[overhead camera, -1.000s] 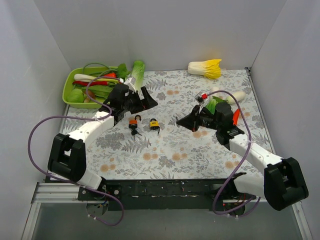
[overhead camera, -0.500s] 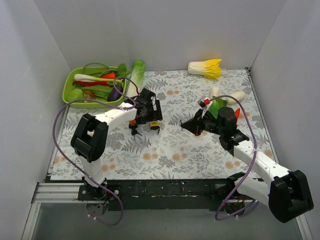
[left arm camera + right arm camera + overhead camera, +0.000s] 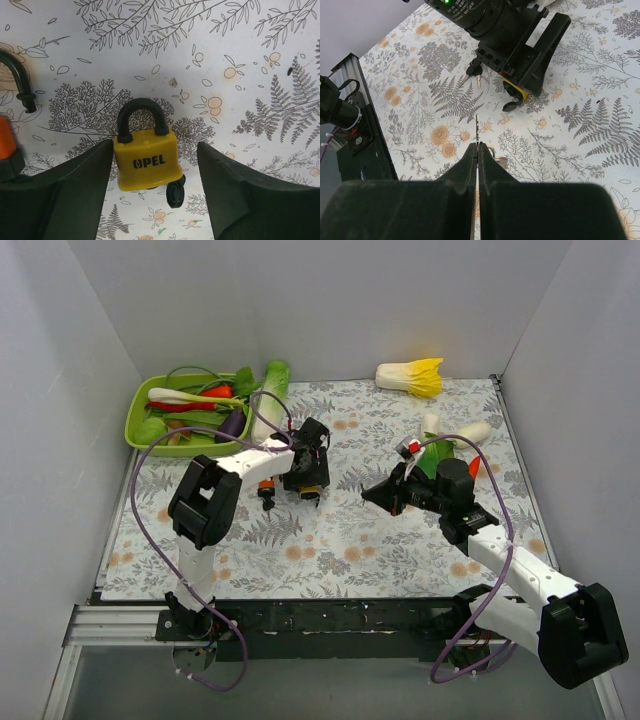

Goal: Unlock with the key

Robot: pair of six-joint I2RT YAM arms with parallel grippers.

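Yellow padlock (image 3: 146,160) could skid or twist on the smooth flowered table (image 3: 240,60) if you close off-centre, since one finger would meet its body first. It lies flat near the middle, and the black knob under its near edge might snag. An orange padlock (image 3: 6,142) sits just to its left, so watch that side.

Left gripper (image 3: 153,150): jaws apart, straddling the yellow body, a gap on each side, nothing gripped.

Right gripper (image 3: 476,150): clenched on a thin metal blade, probably the key (image 3: 476,127), off to the right.

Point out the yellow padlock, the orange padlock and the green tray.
yellow padlock (image 3: 147,160), left wrist view, its body
orange padlock (image 3: 5,140), left wrist view, its orange body
green tray (image 3: 131,428), top external view, left rim
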